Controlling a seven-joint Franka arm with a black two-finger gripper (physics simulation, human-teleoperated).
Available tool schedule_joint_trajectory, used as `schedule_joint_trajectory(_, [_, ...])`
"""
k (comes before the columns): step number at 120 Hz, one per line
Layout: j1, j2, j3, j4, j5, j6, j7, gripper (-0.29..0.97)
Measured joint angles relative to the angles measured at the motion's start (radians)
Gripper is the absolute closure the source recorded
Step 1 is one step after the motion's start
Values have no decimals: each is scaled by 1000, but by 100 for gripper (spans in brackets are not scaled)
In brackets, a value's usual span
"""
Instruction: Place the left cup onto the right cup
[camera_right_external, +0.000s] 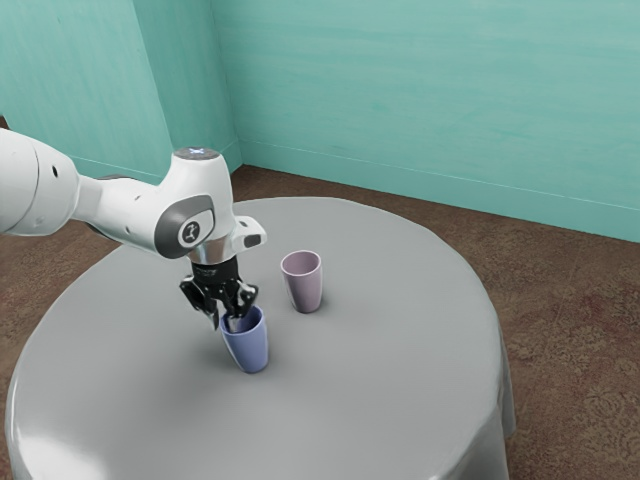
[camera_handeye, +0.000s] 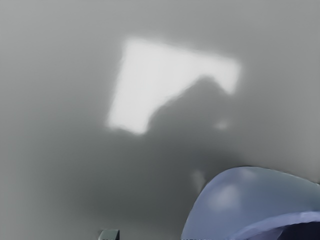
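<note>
A blue cup (camera_right_external: 247, 342) stands upright on the grey round table (camera_right_external: 400, 350), nearer the front. The mauve cup (camera_right_external: 302, 281) stands upright a short way behind it, toward the exterior view's right. My gripper (camera_right_external: 230, 316) points down at the blue cup's rim on the side toward the exterior view's left, its fingers straddling the cup wall. In the wrist view the blue cup (camera_handeye: 255, 205) bulges just under the hand, and one fingertip (camera_handeye: 109, 234) shows a gap away from its wall. The gripper is open.
The table top (camera_handeye: 60, 150) carries a bright patch of light (camera_handeye: 150, 85) and my hand's shadow. Brown carpet (camera_right_external: 560, 290) and teal walls (camera_right_external: 420, 90) surround the table. The table's edge lies well away from both cups.
</note>
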Motion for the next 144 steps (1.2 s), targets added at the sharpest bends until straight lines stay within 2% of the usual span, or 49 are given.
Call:
schedule_joint_trajectory(21, [0, -1, -3, 0, 2, 2, -4, 71])
schedule_joint_trajectory(50, [1, -2, -25, 6, 0, 4, -11, 76])
schedule_joint_trajectory(96, [0, -14, -41, 12, 4, 4, -33, 78])
schedule_joint_trajectory(144, [1, -118, -41, 37, 9, -4, -48, 78])
